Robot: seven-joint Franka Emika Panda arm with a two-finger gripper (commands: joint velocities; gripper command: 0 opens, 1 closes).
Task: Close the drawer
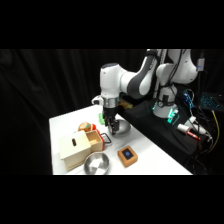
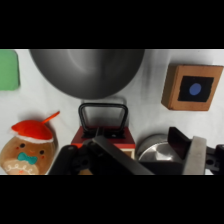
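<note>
The drawer [image 1: 93,141] stands pulled out of the pale wooden box [image 1: 73,148], its reddish-orange front [image 2: 103,138] and dark wire loop handle [image 2: 102,118] facing my gripper. In the side view my gripper [image 1: 111,123] hangs just behind and to the right of the handle [image 1: 106,138], a little above the table. From the wrist, the handle lies just past my gripper [image 2: 130,161], which is open and holds nothing. One grey finger [image 2: 196,156] shows at the lower right.
A grey metal bowl [image 1: 120,128] sits right behind the gripper, large in the wrist view [image 2: 87,70]. A second steel bowl [image 1: 96,163] lies before the box. An orange-brown block with a blue dot in a black square on top [image 1: 127,155] is to the right. A gingerbread toy [image 1: 85,128] and a green piece [image 2: 7,70] lie left.
</note>
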